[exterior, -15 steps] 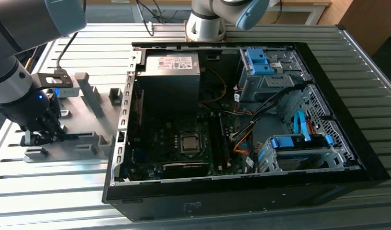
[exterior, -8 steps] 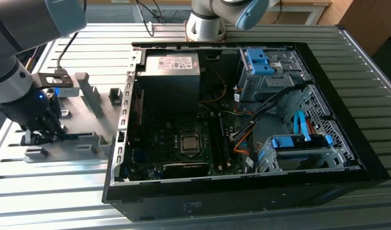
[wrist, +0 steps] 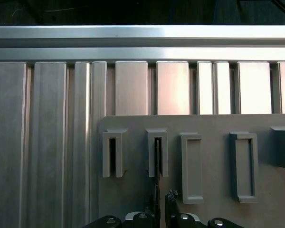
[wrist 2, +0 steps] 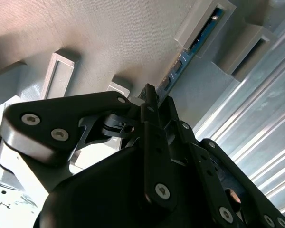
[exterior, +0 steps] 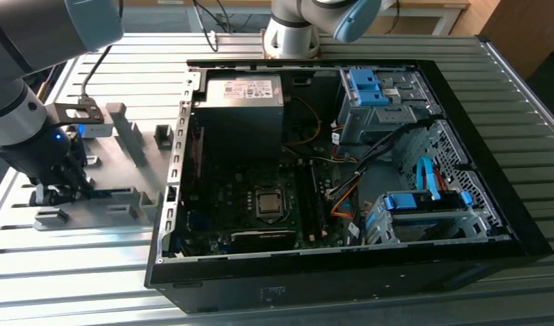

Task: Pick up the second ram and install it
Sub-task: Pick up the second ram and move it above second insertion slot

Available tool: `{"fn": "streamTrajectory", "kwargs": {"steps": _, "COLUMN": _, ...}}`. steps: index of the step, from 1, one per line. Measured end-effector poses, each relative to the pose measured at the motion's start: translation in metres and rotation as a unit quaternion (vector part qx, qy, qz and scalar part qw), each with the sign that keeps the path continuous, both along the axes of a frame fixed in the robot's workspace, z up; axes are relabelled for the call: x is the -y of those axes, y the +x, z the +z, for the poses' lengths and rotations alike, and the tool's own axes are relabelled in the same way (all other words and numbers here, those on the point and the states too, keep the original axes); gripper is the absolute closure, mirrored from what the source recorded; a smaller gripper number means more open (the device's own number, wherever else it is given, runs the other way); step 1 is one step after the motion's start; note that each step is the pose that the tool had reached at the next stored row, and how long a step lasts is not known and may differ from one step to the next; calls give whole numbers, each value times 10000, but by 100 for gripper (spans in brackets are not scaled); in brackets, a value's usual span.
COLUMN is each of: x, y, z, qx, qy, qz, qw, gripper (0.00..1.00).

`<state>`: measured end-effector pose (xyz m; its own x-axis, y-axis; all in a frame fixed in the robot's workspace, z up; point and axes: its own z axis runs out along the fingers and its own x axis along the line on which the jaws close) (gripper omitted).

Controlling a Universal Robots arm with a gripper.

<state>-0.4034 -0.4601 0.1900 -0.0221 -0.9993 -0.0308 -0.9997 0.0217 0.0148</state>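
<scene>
Down at the grey moulded plastic holder tray (exterior: 123,129), at the exterior view's left, the arm's black gripper (exterior: 64,190) sits low among the slots. In both wrist views the second ram (wrist: 157,156) (wrist 2: 194,45), a thin dark blue-green memory stick, stands on edge in one tray slot, and the gripper (wrist: 162,194) (wrist 2: 159,95) is around its near end, jaws part open and not yet pinching it. The tray rests on the ribbed aluminium surface (exterior: 78,272), just beside the open black computer case (exterior: 349,285).
</scene>
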Motion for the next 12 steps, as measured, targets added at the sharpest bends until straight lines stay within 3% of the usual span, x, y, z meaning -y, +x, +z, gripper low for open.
{"fn": "streamTrajectory", "kwargs": {"steps": 4, "x": 0, "y": 0, "z": 0, "qx": 0, "qy": -1, "qz": 0, "qw": 10000, "gripper": 78}}
{"fn": "streamTrajectory", "kwargs": {"steps": 5, "x": 0, "y": 0, "z": 0, "qx": 0, "qy": -2, "qz": 0, "qw": 10000, "gripper": 84}}
{"fn": "streamTrajectory", "kwargs": {"steps": 12, "x": 0, "y": 0, "z": 0, "qx": 0, "qy": -4, "qz": 0, "qw": 10000, "gripper": 86}}
